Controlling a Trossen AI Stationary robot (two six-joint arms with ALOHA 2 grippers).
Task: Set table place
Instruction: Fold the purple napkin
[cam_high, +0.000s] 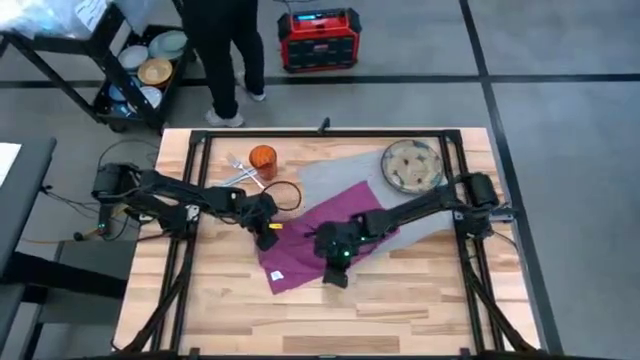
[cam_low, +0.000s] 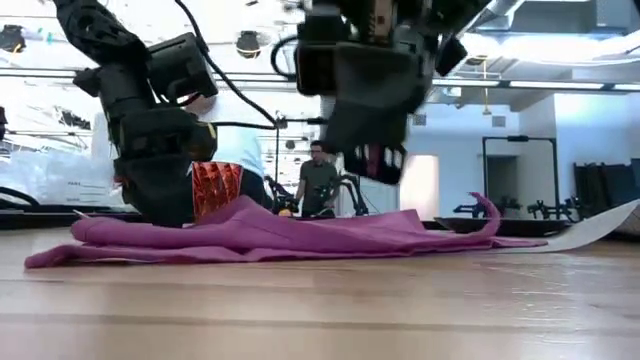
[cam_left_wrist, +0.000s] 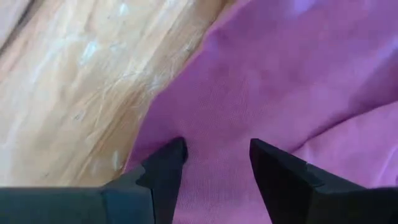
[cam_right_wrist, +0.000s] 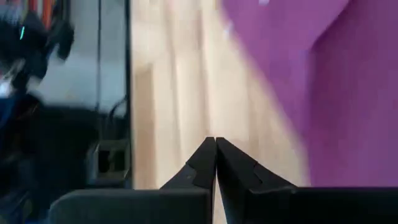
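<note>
In the overhead view your table (cam_high: 400, 310) carries a magenta napkin (cam_high: 330, 225) spread crumpled across the middle of the frame, running from lower left to upper right and lying partly over the grey mat (cam_high: 335, 178), whose far corner pokes out toward the upper centre. Your left gripper (cam_high: 268, 232) sits at the napkin's left edge, just left of centre frame; in the left wrist view its two dark fingers (cam_left_wrist: 165, 163) stand apart with the magenta cloth (cam_left_wrist: 280, 74) under and between them, right where the fabric meets the bare wood, and you cannot tell whether they press on it. Your right gripper (cam_high: 335, 268) is just below centre frame, at the napkin's lower edge; in the right wrist view its fingertips (cam_right_wrist: 215, 149) are pressed together with nothing between them, over bare planks with the cloth off to the right side of that picture. From the low view the right gripper (cam_low: 365, 150) hangs clear above the napkin (cam_low: 270, 235). The plate (cam_high: 412, 165) rests at the mat's upper right corner. The orange cup (cam_high: 262, 160) stands upper left of centre, with the cutlery (cam_high: 240, 172) lying in a loose cluster just beside it on the wood. A person (cam_high: 225, 50) stands beyond the table's top edge.
</note>
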